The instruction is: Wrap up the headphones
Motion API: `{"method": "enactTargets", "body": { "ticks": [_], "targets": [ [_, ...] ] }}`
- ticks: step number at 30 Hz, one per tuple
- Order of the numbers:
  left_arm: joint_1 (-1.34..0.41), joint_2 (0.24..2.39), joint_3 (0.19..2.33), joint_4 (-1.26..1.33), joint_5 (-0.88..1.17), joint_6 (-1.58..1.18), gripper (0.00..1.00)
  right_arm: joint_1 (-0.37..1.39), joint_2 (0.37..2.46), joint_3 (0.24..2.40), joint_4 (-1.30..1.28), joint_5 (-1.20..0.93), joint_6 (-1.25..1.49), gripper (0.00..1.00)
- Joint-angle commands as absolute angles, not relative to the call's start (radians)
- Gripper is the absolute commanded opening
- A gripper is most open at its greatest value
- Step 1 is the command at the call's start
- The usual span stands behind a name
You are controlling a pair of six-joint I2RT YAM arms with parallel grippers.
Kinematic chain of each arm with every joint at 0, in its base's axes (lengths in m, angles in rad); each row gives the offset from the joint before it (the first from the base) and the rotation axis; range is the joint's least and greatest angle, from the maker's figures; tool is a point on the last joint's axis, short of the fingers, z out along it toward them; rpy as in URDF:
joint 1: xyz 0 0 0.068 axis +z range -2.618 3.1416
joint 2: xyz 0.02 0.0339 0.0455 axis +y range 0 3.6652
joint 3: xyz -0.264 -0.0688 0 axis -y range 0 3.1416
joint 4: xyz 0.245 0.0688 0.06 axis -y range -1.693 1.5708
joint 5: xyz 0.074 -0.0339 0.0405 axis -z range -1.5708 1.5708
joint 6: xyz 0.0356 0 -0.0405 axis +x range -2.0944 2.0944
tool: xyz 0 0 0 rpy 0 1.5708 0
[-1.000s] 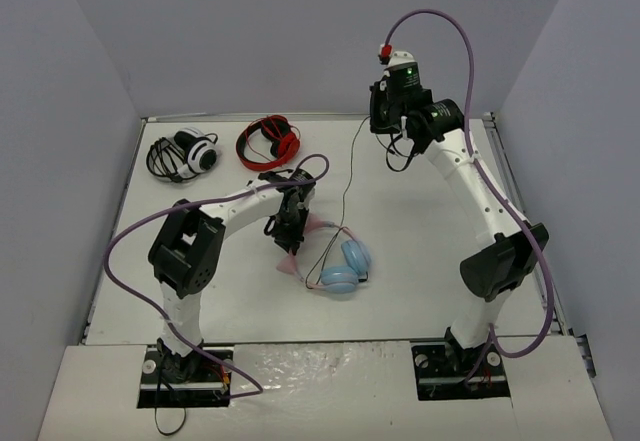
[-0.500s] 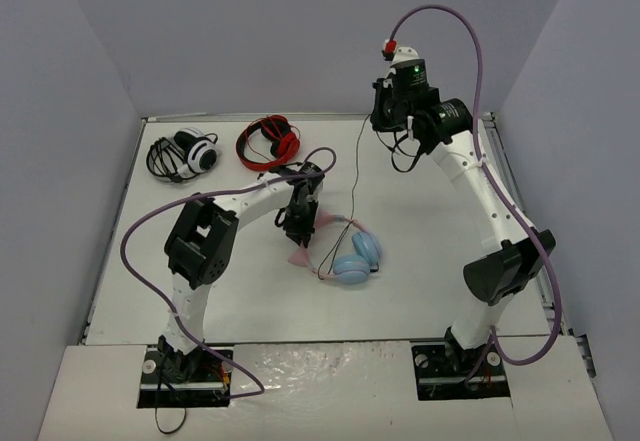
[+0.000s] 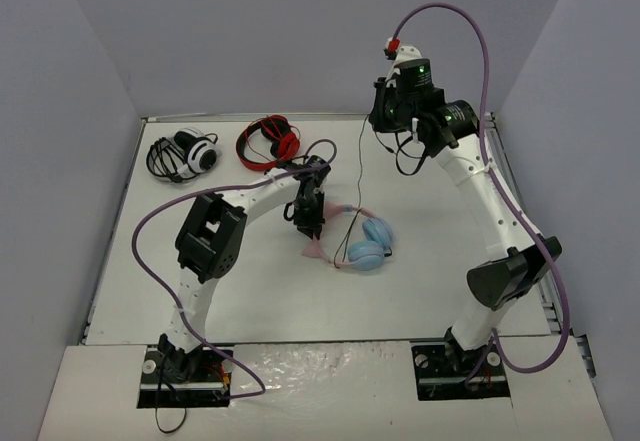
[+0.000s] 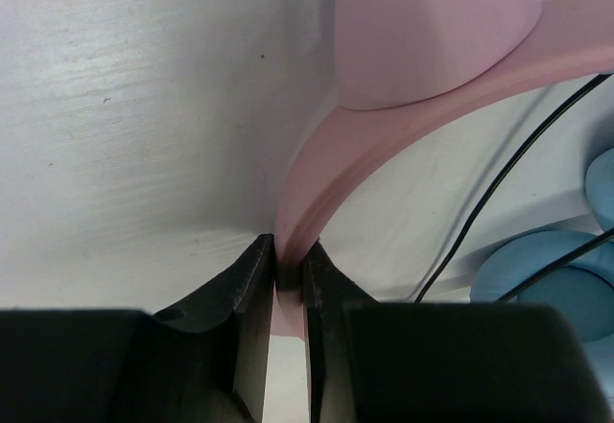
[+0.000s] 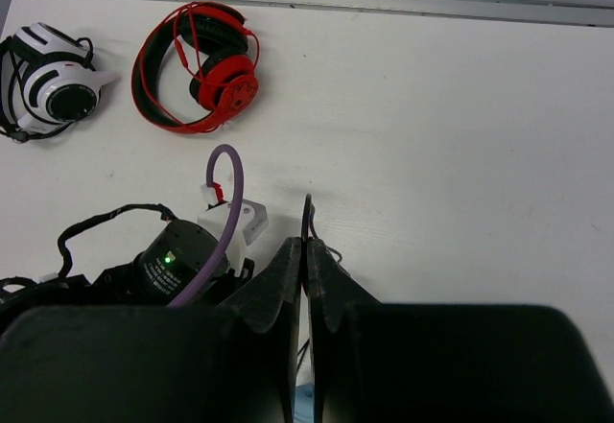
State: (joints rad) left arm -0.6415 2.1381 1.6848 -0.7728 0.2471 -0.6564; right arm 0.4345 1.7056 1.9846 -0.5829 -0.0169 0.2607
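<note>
At the far left of a white table [image 3: 420,291], near its back edge: two pairs of headphones, side by side, close but not touching. To the left, black-and-white headphones [image 5: 50,82], white cups with dark round centres, thin black cable bunched in loops around them. To the right, red-and-black headphones [image 5: 203,68], lying flat, red band curved round in a ring, cups tucked inside, thin red cord looped over the band. Along the table's back edge, a pale metal rail [image 5: 384,3]. On three sides, plain grey-lilac walls [image 3: 250,31]. Faint brush-like streaks across the tabletop.
</note>
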Motion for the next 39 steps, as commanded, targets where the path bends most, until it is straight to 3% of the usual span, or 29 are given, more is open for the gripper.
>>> {"method": "enactTargets", "body": {
  "ticks": [1,26,39],
  "targets": [
    [-0.647,2.135,1.780,-0.680,0.288,-0.761,0.00,0.455,1.634,2.020,-0.541,-0.036,0.272,0.00],
    [-0.567,2.148,1.820,-0.486,0.339,-0.973,0.00,0.585,1.502,1.906,-0.543,0.032,0.305,0.00],
    [-0.460,2.142,1.945,-0.527,0.356,-0.961,0.00,0.675,1.397,1.779,-0.543,0.044,0.352,0.00]
  ]
}}
